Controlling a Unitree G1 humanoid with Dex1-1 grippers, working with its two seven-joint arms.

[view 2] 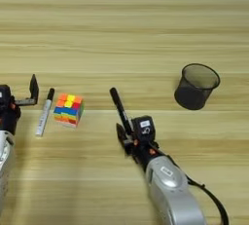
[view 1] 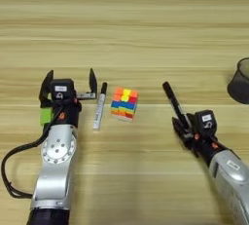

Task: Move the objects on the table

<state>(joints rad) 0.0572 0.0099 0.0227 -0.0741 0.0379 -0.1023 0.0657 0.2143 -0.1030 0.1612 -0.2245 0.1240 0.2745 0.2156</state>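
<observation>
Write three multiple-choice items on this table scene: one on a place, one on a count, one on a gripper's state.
1. Where does the puzzle cube lie?
A. inside the cup
B. just right of the white marker
C. under the right arm

2. How many markers are there?
A. one
B. two
C. four

3. The left gripper is:
A. open, holding nothing
B. shut on the cube
C. out of view

Answers: B, the cube sits beside the white marker; B, white one plus the black marker in the right gripper; A, its fingers stand apart, nothing between them.

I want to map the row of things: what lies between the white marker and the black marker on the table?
The puzzle cube lies between the white marker and the black marker, beside the white one; bare table follows. Both views show it.
</observation>
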